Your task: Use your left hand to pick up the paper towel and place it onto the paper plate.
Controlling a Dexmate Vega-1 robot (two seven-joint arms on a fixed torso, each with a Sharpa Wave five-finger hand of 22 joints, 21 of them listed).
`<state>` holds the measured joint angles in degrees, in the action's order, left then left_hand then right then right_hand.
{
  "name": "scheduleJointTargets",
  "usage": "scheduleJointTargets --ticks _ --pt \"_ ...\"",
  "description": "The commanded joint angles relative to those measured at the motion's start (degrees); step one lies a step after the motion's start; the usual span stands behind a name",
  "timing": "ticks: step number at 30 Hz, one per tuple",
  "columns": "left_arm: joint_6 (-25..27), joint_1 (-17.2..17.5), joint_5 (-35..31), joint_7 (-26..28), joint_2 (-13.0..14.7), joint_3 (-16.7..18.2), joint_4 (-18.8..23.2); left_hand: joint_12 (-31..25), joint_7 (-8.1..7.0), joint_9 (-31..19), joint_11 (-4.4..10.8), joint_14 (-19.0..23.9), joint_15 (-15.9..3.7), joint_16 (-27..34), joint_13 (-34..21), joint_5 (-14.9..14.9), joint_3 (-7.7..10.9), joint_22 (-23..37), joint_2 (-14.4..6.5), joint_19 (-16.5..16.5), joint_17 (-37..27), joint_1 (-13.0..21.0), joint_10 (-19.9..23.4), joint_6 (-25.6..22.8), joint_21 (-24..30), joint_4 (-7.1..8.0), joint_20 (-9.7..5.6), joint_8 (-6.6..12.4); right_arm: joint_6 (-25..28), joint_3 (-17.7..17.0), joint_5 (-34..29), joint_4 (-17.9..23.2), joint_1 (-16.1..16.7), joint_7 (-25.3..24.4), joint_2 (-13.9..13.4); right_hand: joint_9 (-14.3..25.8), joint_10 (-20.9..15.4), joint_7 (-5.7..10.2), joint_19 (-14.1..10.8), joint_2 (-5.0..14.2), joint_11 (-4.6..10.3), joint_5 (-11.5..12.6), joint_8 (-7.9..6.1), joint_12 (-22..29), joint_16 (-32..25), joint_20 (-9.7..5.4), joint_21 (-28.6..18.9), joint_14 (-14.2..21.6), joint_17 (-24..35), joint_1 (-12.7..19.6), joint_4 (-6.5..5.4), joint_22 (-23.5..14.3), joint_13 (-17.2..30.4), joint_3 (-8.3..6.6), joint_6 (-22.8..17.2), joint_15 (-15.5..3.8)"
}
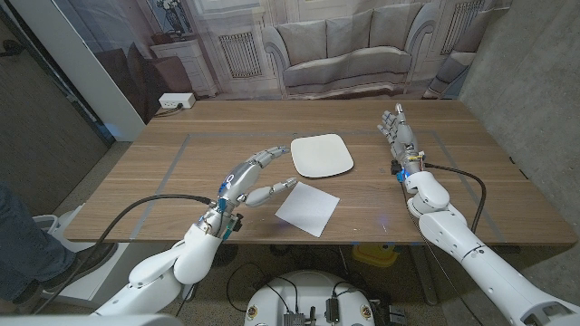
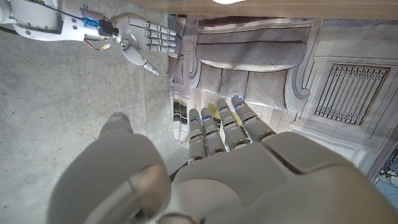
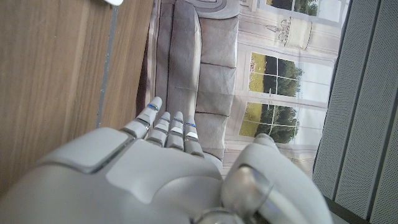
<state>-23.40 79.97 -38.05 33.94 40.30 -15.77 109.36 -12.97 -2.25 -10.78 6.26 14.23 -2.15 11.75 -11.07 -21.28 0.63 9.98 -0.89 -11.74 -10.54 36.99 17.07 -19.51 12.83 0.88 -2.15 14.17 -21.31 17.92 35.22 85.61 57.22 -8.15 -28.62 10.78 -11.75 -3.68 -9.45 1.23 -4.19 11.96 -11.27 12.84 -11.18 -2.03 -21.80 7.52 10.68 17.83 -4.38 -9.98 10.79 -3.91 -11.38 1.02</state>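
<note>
A white square paper towel (image 1: 308, 207) lies on the wooden table near the front edge. Behind it sits the white paper plate (image 1: 321, 155), with nothing on it. My left hand (image 1: 256, 180) hovers just left of the towel, fingers spread and holding nothing, its thumb reaching toward the towel's left corner. In the left wrist view the palm side of my left hand (image 2: 230, 162) shows with fingers extended. My right hand (image 1: 400, 136) stands at the right side of the table, fingers straight and apart, holding nothing; it appears as a right hand (image 2: 140, 40) in the left wrist view too.
A taped rectangle (image 1: 181, 154) marks the table top. A backdrop printed with a sofa (image 1: 344, 50) hangs behind the table. A white power strip (image 1: 176, 101) lies on the table at the back left. A person's leg (image 1: 23, 240) is at the left edge.
</note>
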Motion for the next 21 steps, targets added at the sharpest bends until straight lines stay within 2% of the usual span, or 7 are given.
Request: scheduleJointTargets --ticks 1,4,7,13,21 --pt "6.5 -0.3 -3.8 2.7 2.6 -2.6 2.7 -0.1 -0.22 -0.2 0.13 0.7 -2.75 0.1 -0.1 -0.4 0.14 0.4 0.1 -0.6 -0.1 0.6 0.8 0.0 -0.2 -0.53 -0.86 -0.14 0.5 -0.2 0.4 -0.2 -0.3 0.3 -0.1 0.2 -0.5 0.13 -0.7 0.19 -0.01 -0.1 -0.26 0.2 0.0 -1.24 0.3 0.7 0.1 0.2 0.14 -0.2 0.2 0.01 -0.4 -0.09" --pt "8.4 -0.3 -4.6 3.1 3.1 -3.1 3.3 -0.1 -0.56 -0.2 0.33 0.9 -2.85 0.1 -0.1 -0.5 0.2 0.4 0.0 -0.7 -0.1 0.9 1.0 0.0 -0.2 -0.66 -0.89 -0.24 0.5 -0.1 0.6 -0.7 -0.6 0.6 0.1 0.2 -0.6 0.15 -0.7 0.22 0.04 -0.1 -0.25 0.2 0.0 -1.21 0.4 0.7 0.1 0.2 0.16 -0.2 0.2 0.02 -0.4 -0.08" --pt "10.4 -0.2 -5.4 3.5 3.5 -3.6 3.9 0.0 -0.98 -0.2 0.61 1.0 -3.09 0.1 -0.1 -0.6 0.25 0.4 0.0 -0.8 -0.1 1.2 1.1 -0.4 -0.2 -0.81 0.08 -0.21 0.4 0.1 0.7 -1.2 -0.8 0.8 0.3 0.2 -0.6 0.14 -0.7 0.23 0.13 -0.1 -0.25 0.2 0.0 -1.23 0.5 0.8 0.1 0.2 0.17 -0.2 0.2 0.04 -0.4 -0.06" --pt "12.8 -0.5 -5.8 4.1 4.4 -4.8 4.5 0.0 -1.71 -0.3 1.06 1.0 -3.14 0.0 -0.2 -0.7 0.21 0.5 0.1 -0.4 -0.2 1.5 1.4 -0.7 -0.4 -1.0 0.71 -0.28 0.2 0.2 0.7 -1.6 -1.2 1.0 0.6 0.2 -0.5 0.15 -0.8 0.25 0.04 -0.2 -0.25 0.2 0.0 -1.2 0.6 0.8 0.1 0.2 0.21 -0.2 0.2 0.07 -0.5 -0.06" --pt "16.8 -1.0 -7.1 3.4 5.5 -6.5 5.6 0.3 -2.07 -0.3 1.06 0.9 -3.36 -0.2 -0.2 -0.8 0.03 0.5 0.3 0.0 -0.2 1.6 1.2 -0.9 -0.6 -1.1 1.4 -0.4 0.1 0.2 0.8 -1.9 -1.2 0.9 0.8 0.2 -0.7 0.2 -0.9 0.27 0.08 -0.2 -0.23 0.2 0.0 -1.24 0.8 0.8 0.1 0.2 0.24 -0.2 0.2 0.11 -0.5 -0.08"
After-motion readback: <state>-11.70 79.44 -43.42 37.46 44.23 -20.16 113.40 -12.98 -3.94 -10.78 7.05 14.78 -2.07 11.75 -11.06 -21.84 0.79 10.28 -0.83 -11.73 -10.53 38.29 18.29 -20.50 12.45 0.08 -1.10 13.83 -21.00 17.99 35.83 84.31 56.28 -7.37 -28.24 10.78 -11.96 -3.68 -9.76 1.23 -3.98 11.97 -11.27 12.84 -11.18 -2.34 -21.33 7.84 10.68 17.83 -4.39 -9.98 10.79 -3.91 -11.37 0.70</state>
